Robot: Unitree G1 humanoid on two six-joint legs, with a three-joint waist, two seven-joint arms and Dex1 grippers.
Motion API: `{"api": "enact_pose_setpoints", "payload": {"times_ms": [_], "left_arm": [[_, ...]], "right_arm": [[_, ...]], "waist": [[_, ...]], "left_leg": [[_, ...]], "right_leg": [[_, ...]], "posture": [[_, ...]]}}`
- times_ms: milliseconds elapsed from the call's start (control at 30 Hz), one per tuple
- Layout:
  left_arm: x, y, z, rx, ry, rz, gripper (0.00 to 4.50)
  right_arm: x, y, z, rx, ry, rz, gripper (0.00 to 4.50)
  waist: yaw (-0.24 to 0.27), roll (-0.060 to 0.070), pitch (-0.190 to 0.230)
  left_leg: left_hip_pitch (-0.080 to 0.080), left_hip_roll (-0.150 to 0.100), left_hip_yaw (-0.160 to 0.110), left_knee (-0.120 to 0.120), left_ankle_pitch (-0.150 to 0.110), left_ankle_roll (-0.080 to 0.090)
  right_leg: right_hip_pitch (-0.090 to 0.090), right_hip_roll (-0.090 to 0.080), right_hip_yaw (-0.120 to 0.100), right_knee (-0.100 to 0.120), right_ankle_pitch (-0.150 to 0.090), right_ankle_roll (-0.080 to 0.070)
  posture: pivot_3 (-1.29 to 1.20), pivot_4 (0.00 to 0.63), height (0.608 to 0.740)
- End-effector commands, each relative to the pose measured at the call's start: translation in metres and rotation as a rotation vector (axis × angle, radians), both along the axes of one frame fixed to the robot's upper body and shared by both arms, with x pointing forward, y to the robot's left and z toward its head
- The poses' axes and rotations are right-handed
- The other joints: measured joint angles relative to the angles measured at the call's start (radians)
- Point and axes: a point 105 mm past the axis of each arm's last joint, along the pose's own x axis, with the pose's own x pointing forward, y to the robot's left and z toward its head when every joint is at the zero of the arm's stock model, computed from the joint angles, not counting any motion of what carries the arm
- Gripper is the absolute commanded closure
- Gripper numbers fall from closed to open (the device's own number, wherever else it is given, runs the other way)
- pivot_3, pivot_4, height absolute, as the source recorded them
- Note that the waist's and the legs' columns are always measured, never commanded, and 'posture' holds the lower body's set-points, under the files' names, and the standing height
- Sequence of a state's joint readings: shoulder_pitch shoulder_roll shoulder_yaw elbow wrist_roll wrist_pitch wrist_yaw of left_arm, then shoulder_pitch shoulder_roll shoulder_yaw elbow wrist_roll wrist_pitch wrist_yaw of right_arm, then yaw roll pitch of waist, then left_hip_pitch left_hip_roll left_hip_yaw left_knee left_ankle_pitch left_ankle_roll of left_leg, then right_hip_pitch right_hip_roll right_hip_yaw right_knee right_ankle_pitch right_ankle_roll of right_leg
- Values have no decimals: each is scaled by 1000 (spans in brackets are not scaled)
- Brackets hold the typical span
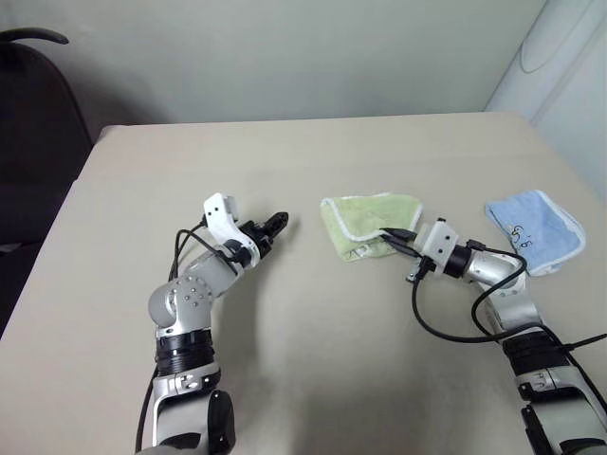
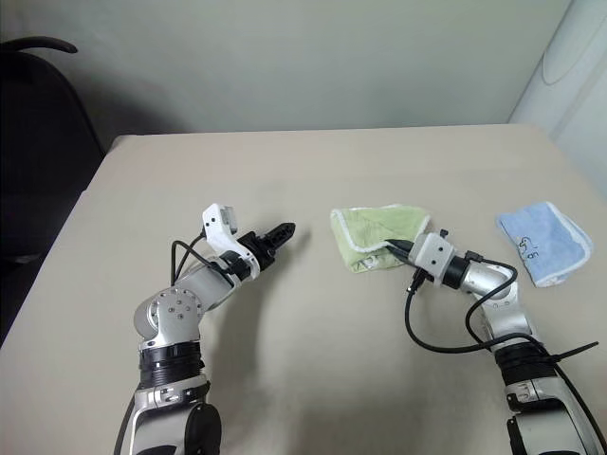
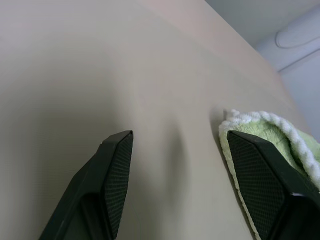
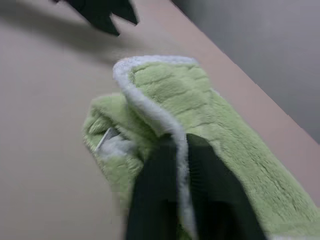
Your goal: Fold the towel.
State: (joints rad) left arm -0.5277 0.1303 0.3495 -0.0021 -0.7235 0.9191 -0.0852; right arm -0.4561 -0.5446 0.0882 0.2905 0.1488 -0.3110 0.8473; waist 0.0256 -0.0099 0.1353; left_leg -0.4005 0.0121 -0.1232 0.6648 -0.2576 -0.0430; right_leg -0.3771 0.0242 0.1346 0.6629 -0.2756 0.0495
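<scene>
The towel (image 1: 365,220) is light yellow-green terry with white edging, lying bunched and partly folded near the middle of the table. My right gripper (image 1: 394,237) is shut on the towel's near white edge (image 4: 176,136), which runs between its two black fingers. A small white tag (image 4: 111,142) shows beside the pinched fold. My left gripper (image 1: 273,226) hovers open to the left of the towel, with nothing between its fingers (image 3: 112,172). The towel's corner (image 3: 260,125) lies just past one of them.
A smaller light-blue cloth (image 1: 536,230) with white edging lies at the table's right side. A dark chair (image 1: 33,123) stands off the table's far left corner. The beige table (image 1: 285,152) stretches bare behind and in front of the towel.
</scene>
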Motion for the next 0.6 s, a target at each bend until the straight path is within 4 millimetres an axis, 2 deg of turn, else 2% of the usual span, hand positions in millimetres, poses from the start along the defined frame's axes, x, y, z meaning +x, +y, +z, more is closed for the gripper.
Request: {"api": "enact_pose_setpoints", "payload": {"times_ms": [33, 400, 600], "left_arm": [[-1, -8, 16, -10, -62, -26, 1220], [0, -17, 16, -21, -68, -49, 1220], [-1, -22, 16, -25, -70, -58, 1220]], "right_arm": [[2, -6, 24, 136, 10, -24, 4471], [55, -32, 34, 272, 103, -341, 4471], [73, -32, 17, 172, 112, -430, 4471]], "waist": [[0, 0, 0], [-3, 0, 0], [-2, 0, 0]], "left_leg": [[0, 0, 0, 0, 0, 0], [0, 0, 0, -1, 0, 0], [0, 0, 0, -1, 0, 0]], "right_leg": [[0, 0, 0, 0, 0, 0], [-1, 0, 0, 0, 0, 0], [-1, 0, 0, 0, 0, 0]], "posture": [[0, 150, 740], [0, 150, 740], [0, 150, 740]]}}
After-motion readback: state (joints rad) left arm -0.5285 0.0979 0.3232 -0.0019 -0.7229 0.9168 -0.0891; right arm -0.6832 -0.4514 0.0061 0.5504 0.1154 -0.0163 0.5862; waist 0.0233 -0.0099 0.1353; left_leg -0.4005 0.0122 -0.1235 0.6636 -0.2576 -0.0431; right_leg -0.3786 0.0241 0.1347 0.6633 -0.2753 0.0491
